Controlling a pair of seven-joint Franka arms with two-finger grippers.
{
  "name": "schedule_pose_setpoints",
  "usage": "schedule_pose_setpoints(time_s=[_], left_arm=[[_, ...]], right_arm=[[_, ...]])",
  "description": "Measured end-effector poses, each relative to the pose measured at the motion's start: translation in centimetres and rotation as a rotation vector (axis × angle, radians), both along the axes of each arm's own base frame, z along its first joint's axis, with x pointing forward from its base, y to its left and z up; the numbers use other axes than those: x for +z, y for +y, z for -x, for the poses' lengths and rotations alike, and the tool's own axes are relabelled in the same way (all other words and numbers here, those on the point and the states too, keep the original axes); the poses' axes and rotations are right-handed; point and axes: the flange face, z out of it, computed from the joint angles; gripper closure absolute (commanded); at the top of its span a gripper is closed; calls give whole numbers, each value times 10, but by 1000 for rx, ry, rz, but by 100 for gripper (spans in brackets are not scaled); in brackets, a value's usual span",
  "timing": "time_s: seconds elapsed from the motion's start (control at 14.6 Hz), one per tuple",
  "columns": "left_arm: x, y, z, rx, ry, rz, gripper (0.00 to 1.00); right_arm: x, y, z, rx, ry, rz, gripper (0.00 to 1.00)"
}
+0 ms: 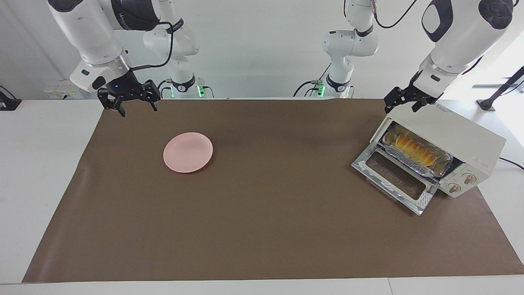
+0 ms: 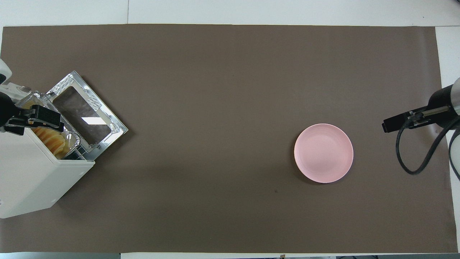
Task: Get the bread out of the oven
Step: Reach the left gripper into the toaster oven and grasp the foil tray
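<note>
One bread (image 1: 414, 150) lies in the open oven (image 1: 450, 151) at the bench's left-arm end, under the spread left gripper (image 1: 403, 103); right gripper (image 1: 133, 103) spread, waiting.

Bright, even indoor light; both views sharp.
A white glare patch sits on the oven (image 2: 32, 169) door glass (image 2: 86, 120). The plate (image 2: 323, 153) casts a thin soft shadow; daylight washes out the background above the oven (image 1: 446, 151).

The left gripper (image 1: 403, 104) hangs at the upper right of the facing view, its 2 fingers spread. The right gripper (image 1: 137, 106), upper left, hovers with fingers apart, pointing down.
</note>
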Motion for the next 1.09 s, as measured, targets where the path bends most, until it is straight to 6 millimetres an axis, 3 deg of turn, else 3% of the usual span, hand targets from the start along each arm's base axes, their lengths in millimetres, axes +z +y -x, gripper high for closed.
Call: schedule_pose_setpoints(time_s=[0.55,0.68,0.89,1.09], left_arm=[[1,-1,-6,6,-39,1,0],[-4,-2,-12,111,-56,-12,0],[-28,-9,-32,328,-57,-44,0],[-72,-5,-58,443,-53,-137,0]], right_arm=[[0,0,0,0,0,0,0],[0,0,0,0,0,0,0],[0,0,0,0,0,0,0],[0,0,0,0,0,0,0]])
